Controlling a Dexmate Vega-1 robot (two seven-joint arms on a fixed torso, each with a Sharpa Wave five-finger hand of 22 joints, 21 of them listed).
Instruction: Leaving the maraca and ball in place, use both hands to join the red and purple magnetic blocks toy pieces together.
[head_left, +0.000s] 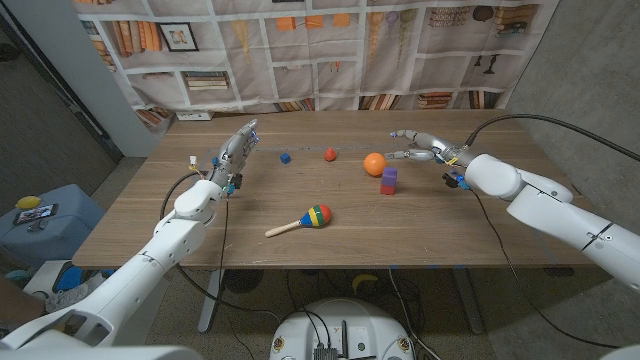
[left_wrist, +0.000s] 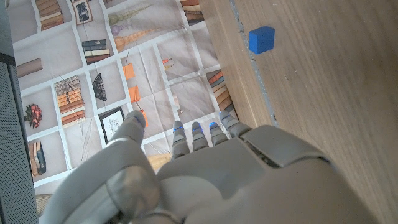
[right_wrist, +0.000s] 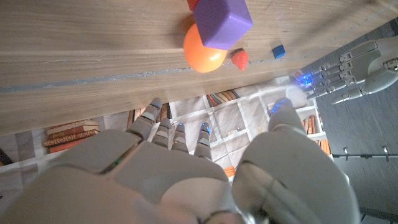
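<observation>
Overhead, wooden table (head_left: 450, 235) stood before bookshelf-print backdrop (head_left: 330, 50); left hand (head_left: 236, 150) and right hand (head_left: 420, 146) both released, fingers spread, grasping nothing.

A rectangular light-brown wooden desk (head_left: 250, 245) stands before a printed bookshelf-pattern backdrop sheet (head_left: 330, 45). A grey wall (head_left: 60, 70) rises at left, beside a low blue stool (head_left: 45, 225) on grey floor.

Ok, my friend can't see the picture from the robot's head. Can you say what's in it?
Two white robot arms reach over a wooden table, the left hand and right hand both open and holding nothing. Between them lie a purple block, orange ball, small red piece, blue cube and striped maraca.
</observation>
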